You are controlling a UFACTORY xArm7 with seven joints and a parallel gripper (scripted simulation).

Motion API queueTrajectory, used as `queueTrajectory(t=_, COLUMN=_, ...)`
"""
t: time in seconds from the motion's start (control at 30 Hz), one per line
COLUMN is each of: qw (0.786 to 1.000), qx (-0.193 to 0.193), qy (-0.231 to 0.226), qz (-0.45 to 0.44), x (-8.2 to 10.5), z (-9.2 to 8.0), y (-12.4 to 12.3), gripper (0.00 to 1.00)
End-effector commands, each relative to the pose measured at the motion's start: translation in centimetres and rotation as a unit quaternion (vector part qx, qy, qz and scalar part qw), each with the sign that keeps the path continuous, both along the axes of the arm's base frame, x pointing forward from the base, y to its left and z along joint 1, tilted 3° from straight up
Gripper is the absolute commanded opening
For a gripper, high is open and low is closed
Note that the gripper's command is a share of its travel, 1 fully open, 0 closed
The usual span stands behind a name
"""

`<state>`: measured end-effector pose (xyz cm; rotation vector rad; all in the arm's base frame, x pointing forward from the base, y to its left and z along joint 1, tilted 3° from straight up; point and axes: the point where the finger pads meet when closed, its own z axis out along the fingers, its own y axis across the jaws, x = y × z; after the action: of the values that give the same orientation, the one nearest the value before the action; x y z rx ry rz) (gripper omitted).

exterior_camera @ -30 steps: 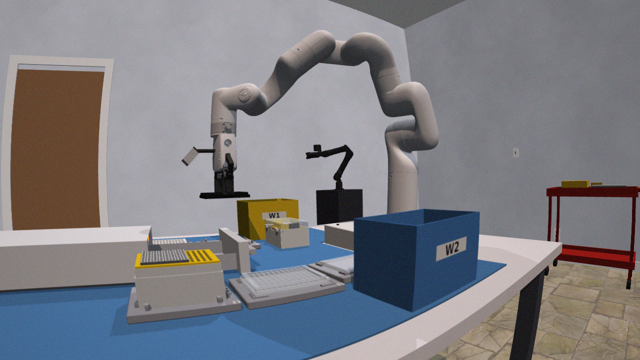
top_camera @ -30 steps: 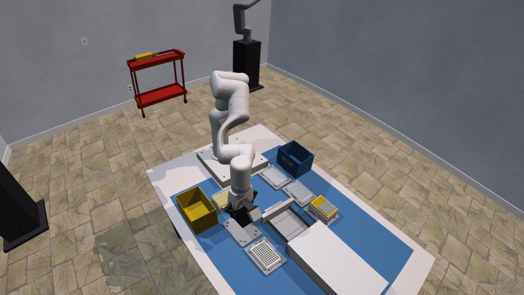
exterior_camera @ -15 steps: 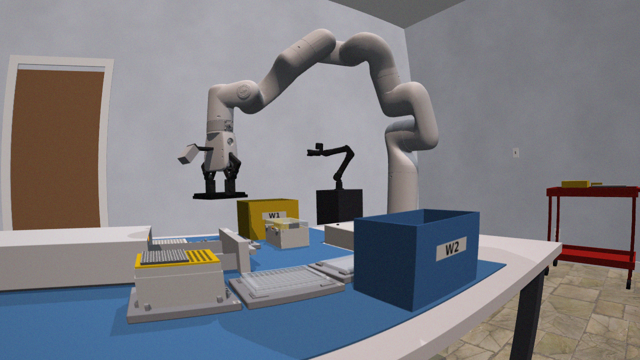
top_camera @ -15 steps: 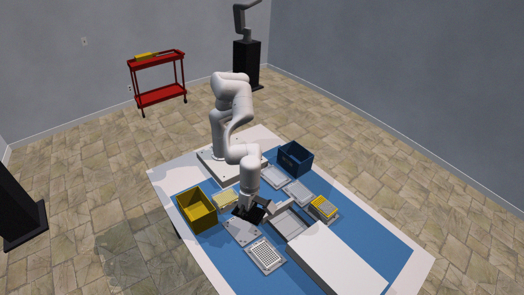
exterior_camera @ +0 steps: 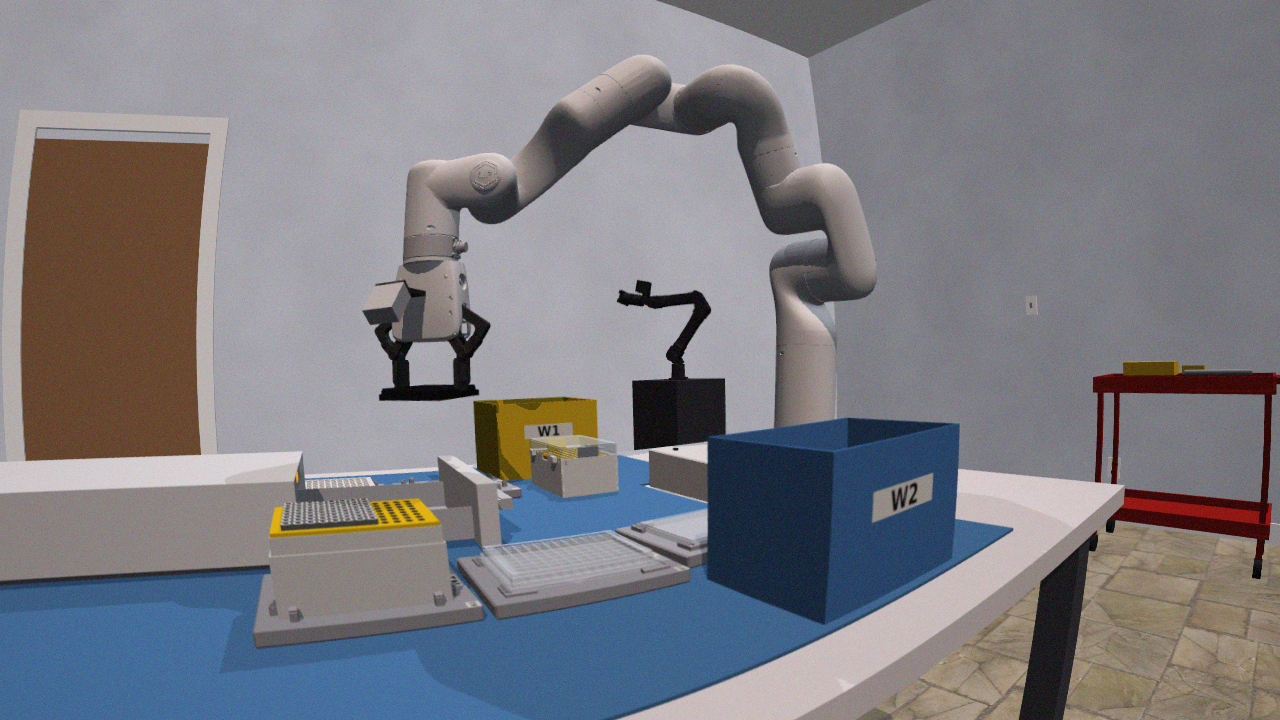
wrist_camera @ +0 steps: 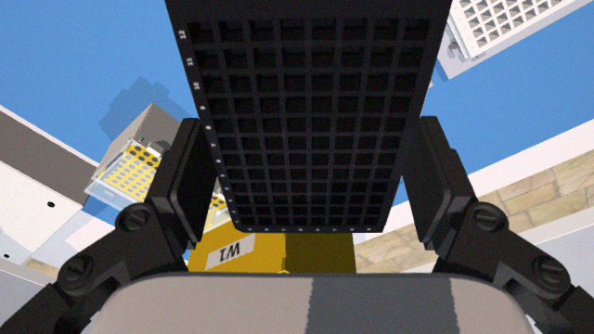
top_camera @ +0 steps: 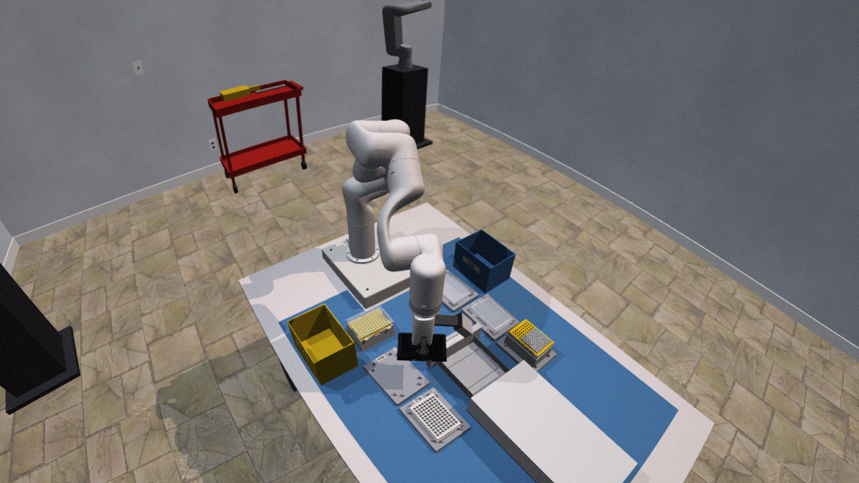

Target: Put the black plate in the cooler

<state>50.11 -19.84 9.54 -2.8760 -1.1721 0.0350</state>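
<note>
My gripper [exterior_camera: 427, 371] is shut on the black plate [exterior_camera: 427, 392], with one finger on each long side. It holds the plate level and right way up, high above the bench. In the wrist view the plate's [wrist_camera: 308, 116] open wells fill the middle between the two finger pads. In the top view the plate [top_camera: 421, 347] hangs over the gap between the bare nest N4 [top_camera: 397, 376] and the open drawer [top_camera: 474, 363]. The drawer stands out of the white cooler CD [top_camera: 549, 429], and its floor looks bare. The drawer's front panel [exterior_camera: 469, 497] faces the arm's base.
The yellow bin W1 [top_camera: 321, 342] and the tip box [top_camera: 370, 326] stand left of the plate. The blue bin W2 [exterior_camera: 832, 514] is near the arm's base. A white plate in its nest [top_camera: 435, 417], two lidded clear plates [top_camera: 489, 313] and a yellow-topped block [top_camera: 530, 341] lie around the drawer.
</note>
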Motion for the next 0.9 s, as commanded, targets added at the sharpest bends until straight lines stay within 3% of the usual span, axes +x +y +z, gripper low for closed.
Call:
queueTrajectory(t=0.0, qw=0.999, qx=0.003, qy=-0.003, qz=0.035, x=0.5, z=0.2, y=0.3, gripper=0.00)
queueTrajectory(t=0.23, qw=0.989, qx=0.006, qy=-0.007, qz=0.151, x=1.7, z=0.2, y=1.8, gripper=0.00)
queueTrajectory(t=0.47, qw=0.964, qx=0.010, qy=-0.009, qz=0.265, x=2.8, z=0.2, y=3.2, gripper=0.00)
queueTrajectory(t=0.63, qw=0.950, qx=0.011, qy=-0.011, qz=0.313, x=3.4, z=0.2, y=3.8, gripper=0.00)
queueTrajectory(t=0.87, qw=0.949, qx=0.011, qy=-0.011, qz=0.316, x=4.5, z=0.2, y=5.3, gripper=0.00)
